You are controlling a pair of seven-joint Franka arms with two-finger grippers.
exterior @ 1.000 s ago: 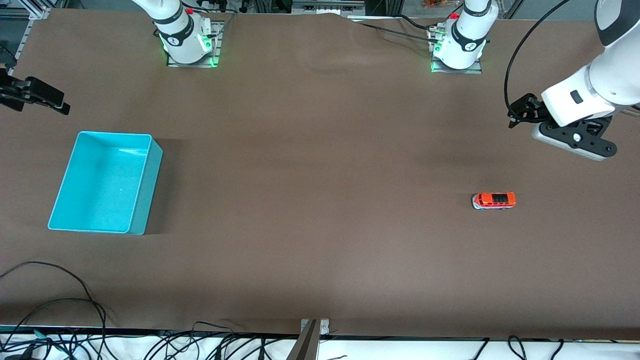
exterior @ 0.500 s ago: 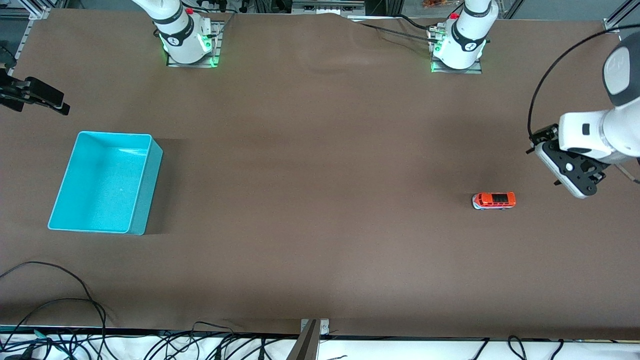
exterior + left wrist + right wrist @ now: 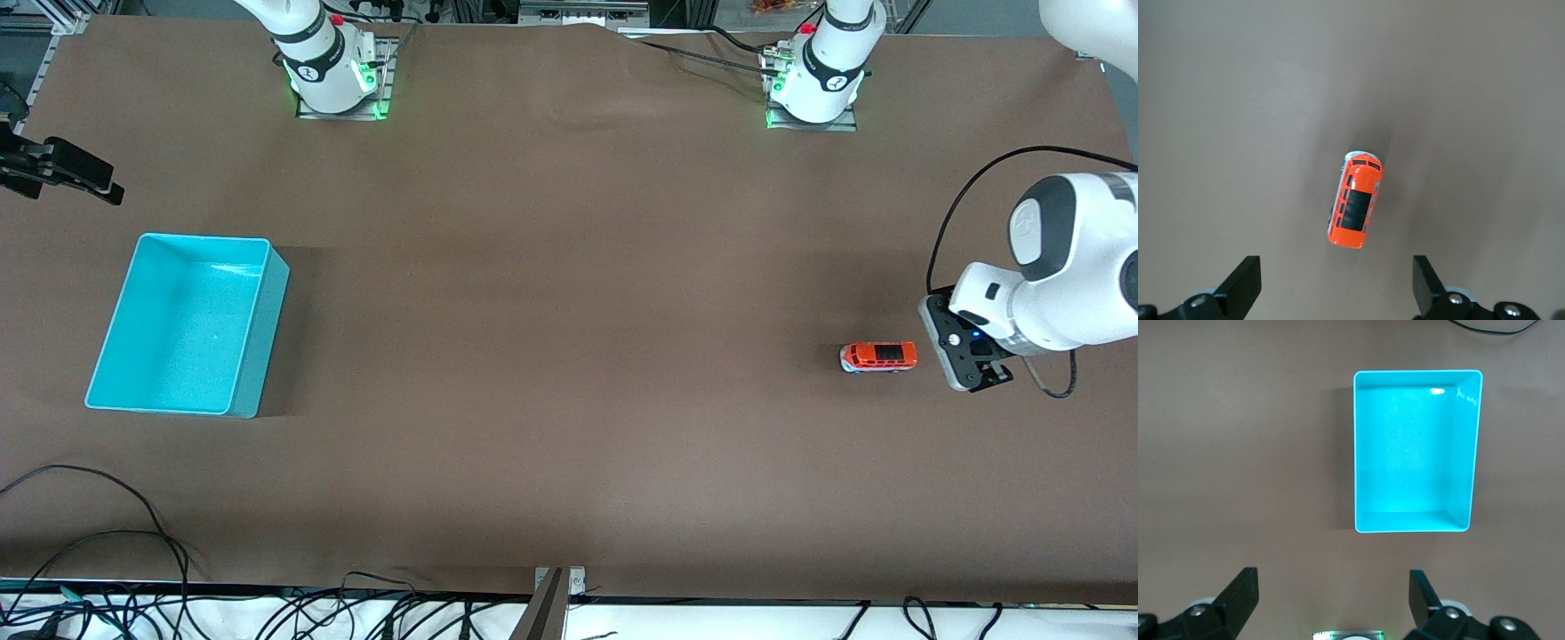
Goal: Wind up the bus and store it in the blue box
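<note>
The bus (image 3: 878, 356), a small toy with an orange roof, a dark roof panel and a white-grey lower body, stands on the brown table toward the left arm's end. My left gripper (image 3: 965, 357) hangs just beside it, toward the table's end. In the left wrist view the bus (image 3: 1357, 208) lies ahead of the open, empty left gripper (image 3: 1336, 283). The blue box (image 3: 258, 356) sits empty toward the right arm's end. My right gripper (image 3: 102, 184) waits above the table near the box. In the right wrist view it (image 3: 1331, 590) is open, and the box (image 3: 1466, 453) shows below it.
The arm bases (image 3: 331, 71) (image 3: 818, 80) stand along the table's edge farthest from the front camera. Loose cables (image 3: 107, 542) and a metal bracket (image 3: 558, 582) lie along the edge nearest that camera. Bare brown table lies between the bus and the box.
My left arm has swung from higher over the table's end down to just beside the bus. The bus, the box and the right arm have not moved.
</note>
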